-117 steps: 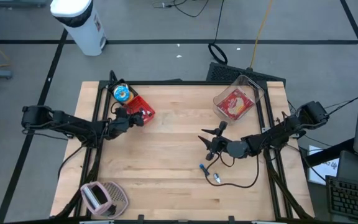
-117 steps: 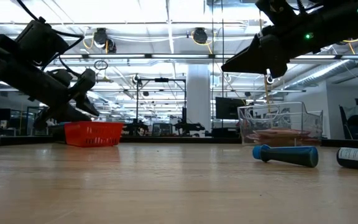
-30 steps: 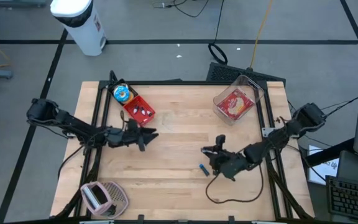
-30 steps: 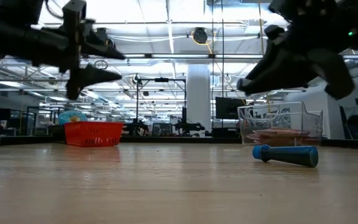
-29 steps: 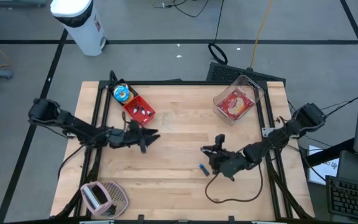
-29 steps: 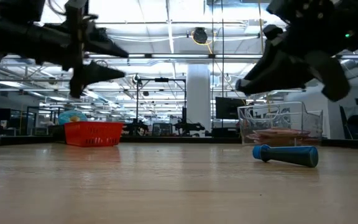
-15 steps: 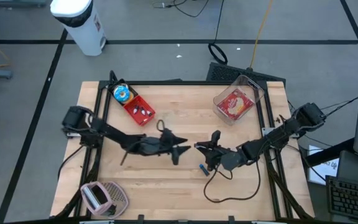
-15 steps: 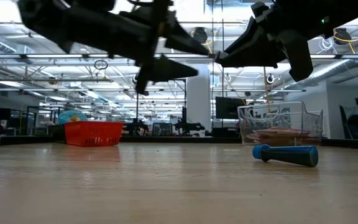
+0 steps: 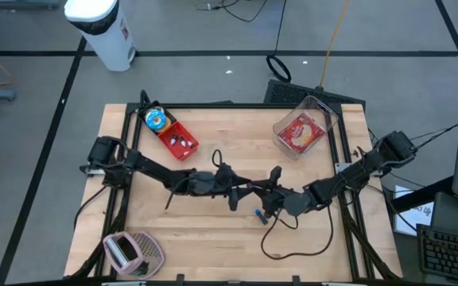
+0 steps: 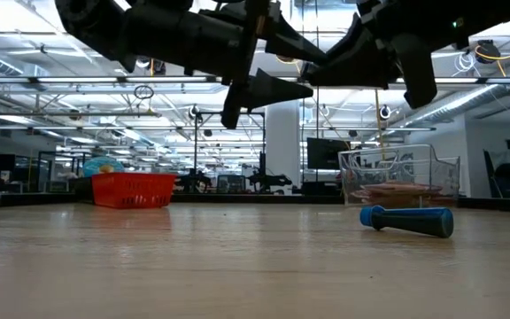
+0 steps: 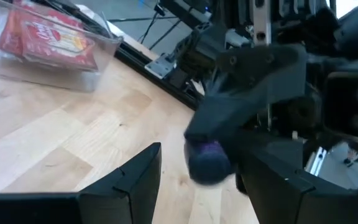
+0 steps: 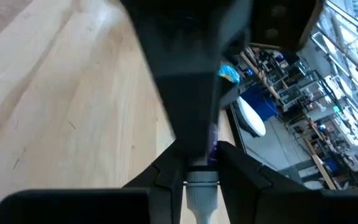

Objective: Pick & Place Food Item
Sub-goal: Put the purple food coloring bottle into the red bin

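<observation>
Over the middle of the table (image 9: 213, 238), the right hand (image 9: 270, 191) pinches a small bottle (image 12: 199, 186) and offers it to the left hand (image 9: 243, 191), open and empty around it, apparently for a handover.

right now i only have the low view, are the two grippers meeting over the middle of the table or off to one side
Observer: From above, the left gripper and right gripper meet tip to tip over the middle of the table.
Operator: is either one holding anything
Observer: The right wrist view shows a small bottle pinched in the right gripper.
Operator: left one closed on it too
Observer: No. In the left wrist view its fingers stand apart on either side of the bottle's end.
</observation>
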Motion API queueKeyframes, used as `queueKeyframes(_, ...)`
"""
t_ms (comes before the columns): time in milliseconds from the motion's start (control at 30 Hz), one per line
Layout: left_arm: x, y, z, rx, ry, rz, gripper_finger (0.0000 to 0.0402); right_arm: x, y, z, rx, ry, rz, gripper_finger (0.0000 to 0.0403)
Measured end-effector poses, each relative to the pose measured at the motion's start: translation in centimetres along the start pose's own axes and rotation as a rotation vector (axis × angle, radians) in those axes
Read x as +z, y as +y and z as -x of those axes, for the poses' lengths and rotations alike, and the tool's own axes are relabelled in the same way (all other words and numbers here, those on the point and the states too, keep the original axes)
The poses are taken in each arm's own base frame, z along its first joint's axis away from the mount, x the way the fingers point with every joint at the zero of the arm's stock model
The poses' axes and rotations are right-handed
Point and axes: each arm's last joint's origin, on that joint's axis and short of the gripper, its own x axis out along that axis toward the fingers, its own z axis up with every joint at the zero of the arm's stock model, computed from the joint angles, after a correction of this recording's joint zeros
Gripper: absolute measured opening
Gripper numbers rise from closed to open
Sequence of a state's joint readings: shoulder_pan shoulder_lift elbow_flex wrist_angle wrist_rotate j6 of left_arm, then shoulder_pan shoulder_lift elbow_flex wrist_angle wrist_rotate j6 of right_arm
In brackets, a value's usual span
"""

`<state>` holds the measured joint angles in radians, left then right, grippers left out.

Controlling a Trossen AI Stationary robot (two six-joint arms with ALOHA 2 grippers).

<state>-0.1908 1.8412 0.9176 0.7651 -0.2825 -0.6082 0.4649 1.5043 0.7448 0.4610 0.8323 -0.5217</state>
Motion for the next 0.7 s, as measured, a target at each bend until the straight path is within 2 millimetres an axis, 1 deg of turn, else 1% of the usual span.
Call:
queueKeyframes(233, 0.59, 0.52, -0.32, 0.012, -0.009, 0.001, 0.021, 0.06, -0.16, -0.17, 0.009, -0.014, 0.0, 0.0067)
queueKeyframes(300, 0.66, 0.64, -0.36, 0.002, -0.001, 0.002, 0.0201, 0.06, -0.16, -0.17, 0.008, -0.014, 0.001, 0.0068)
queueKeyframes(400, 0.68, 0.66, -0.37, -0.003, 0.002, 0.003, 0.0168, 0.06, -0.17, -0.17, 0.008, -0.014, 0.001, 0.0072)
queueKeyframes(600, 0.72, 0.58, -0.37, -0.012, 0.001, -0.022, 0.0076, 0.04, -0.19, -0.2, 0.006, -0.012, -0.01, 0.0074)
queueKeyframes(633, 0.74, 0.61, -0.38, -0.012, 0.0, -0.027, 0.0065, 0.04, -0.19, -0.2, 0.006, -0.012, -0.02, 0.0075)
queueKeyframes(700, 0.93, 0.67, -0.36, -0.015, 0.001, -0.033, 0.0063, 0.03, -0.18, -0.17, 0.003, -0.009, -0.044, 0.0077)
